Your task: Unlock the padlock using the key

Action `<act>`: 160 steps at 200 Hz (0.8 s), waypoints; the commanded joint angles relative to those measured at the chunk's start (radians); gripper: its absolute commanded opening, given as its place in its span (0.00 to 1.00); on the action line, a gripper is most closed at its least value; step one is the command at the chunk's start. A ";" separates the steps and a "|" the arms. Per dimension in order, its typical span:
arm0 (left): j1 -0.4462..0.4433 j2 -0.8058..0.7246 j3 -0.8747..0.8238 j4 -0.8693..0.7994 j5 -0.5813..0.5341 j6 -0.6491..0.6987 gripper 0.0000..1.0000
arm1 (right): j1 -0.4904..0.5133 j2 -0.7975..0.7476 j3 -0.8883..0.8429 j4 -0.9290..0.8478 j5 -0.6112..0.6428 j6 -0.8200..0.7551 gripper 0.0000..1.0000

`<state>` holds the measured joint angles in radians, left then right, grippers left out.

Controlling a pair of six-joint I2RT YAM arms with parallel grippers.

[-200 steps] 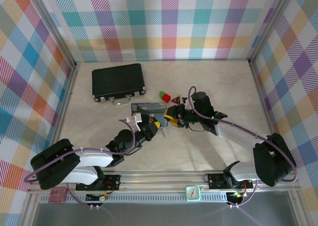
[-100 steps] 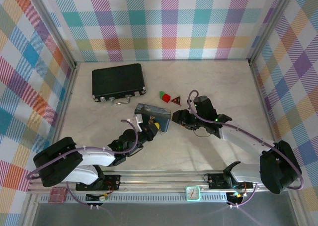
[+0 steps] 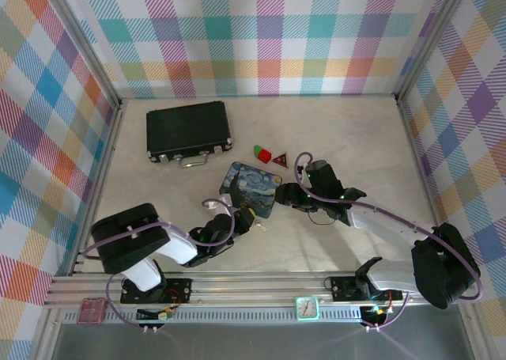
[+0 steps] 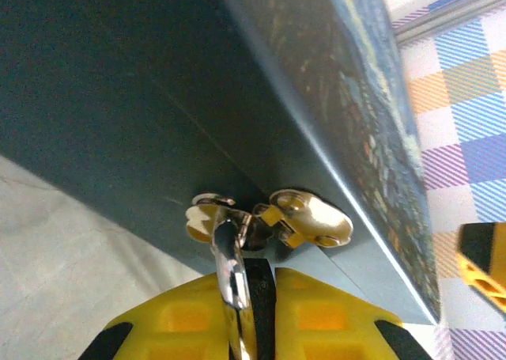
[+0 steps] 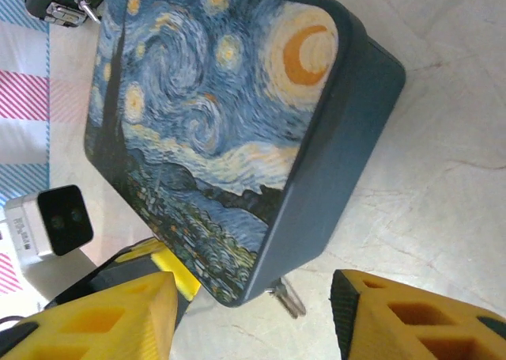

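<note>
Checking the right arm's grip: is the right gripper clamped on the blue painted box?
No, the right gripper's yellow fingers stand apart, with bare table between one finger and the blue painted box.

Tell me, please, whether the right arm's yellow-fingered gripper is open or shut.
Open: the right gripper has its yellow fingers wide apart near the blue swirl-painted box.

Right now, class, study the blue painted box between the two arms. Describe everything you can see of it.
The box is a flat rectangular tin with rounded corners, its lid printed with a swirling blue night sky, yellow stars and an orange crescent, painted face up. Its sides are plain dark blue-grey. A small silvery clasp sits on one side wall; there the left arm's yellow fingers pinch a silvery metal piece. It lies on the marble-look table.
</note>
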<state>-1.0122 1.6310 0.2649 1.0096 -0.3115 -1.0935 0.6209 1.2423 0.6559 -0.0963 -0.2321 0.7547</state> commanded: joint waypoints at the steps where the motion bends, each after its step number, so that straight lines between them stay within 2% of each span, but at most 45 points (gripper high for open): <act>1: -0.016 0.076 0.011 0.186 -0.034 -0.063 0.05 | 0.018 -0.015 -0.002 -0.020 0.064 -0.079 0.55; 12: -0.017 0.109 -0.006 0.224 -0.045 -0.092 0.15 | 0.028 -0.017 -0.001 -0.029 0.086 -0.094 0.56; 28: -0.017 0.135 -0.027 0.267 -0.052 -0.114 0.35 | 0.037 -0.014 -0.002 -0.036 0.110 -0.098 0.58; 45: -0.016 0.124 -0.046 0.261 -0.061 -0.126 0.49 | 0.043 0.002 0.001 -0.037 0.127 -0.095 0.64; 73: -0.016 0.019 -0.073 0.147 -0.093 -0.131 0.70 | 0.045 0.052 0.030 -0.032 0.149 -0.086 0.75; 92: -0.015 -0.112 -0.067 -0.045 -0.116 -0.135 0.86 | 0.046 0.094 0.057 -0.010 0.167 -0.079 0.77; 118: -0.011 -0.343 0.010 -0.515 -0.145 -0.135 1.00 | 0.046 0.154 0.105 0.017 0.192 -0.090 0.78; 127: -0.001 -0.410 0.042 -0.652 -0.149 -0.111 1.00 | 0.046 0.177 0.124 0.025 0.200 -0.098 0.78; 160: 0.119 -0.589 0.057 -0.854 -0.069 -0.054 1.00 | 0.046 0.289 0.218 0.016 0.215 -0.181 0.75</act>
<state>-0.9760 1.1355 0.3084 0.5121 -0.3958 -1.1763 0.6617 1.4654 0.7990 -0.0933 -0.0437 0.6502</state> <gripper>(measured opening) 0.997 0.759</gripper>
